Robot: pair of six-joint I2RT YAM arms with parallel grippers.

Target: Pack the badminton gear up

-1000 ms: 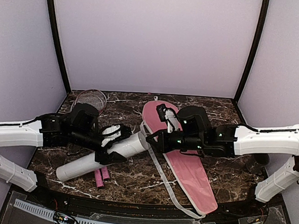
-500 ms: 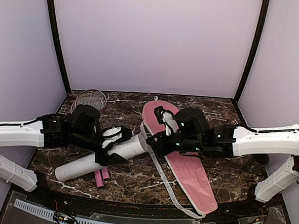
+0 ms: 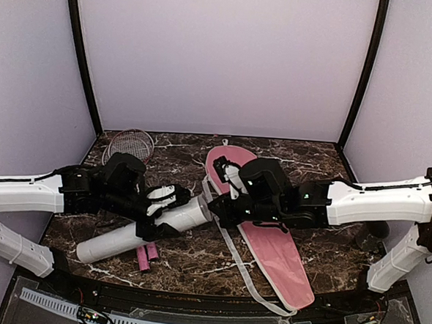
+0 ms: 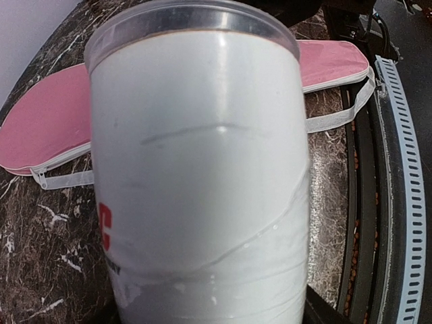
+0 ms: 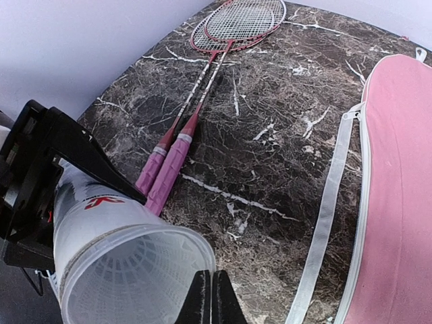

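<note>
**Tube clamped on the left, right jaws at its lidded end**

Our left jaws are closed across the long white tube (image 3: 116, 240), partway along it. Our right jaws look pressed together at its rim, with nothing visible between them. The tube lies diagonally over the desk (image 3: 195, 263), closed end near left above the racket handles (image 5: 165, 169), lidded end pointing right toward the pink bag (image 3: 277, 246). We judge a push on the rim could twist the tube in its clamp.
</note>
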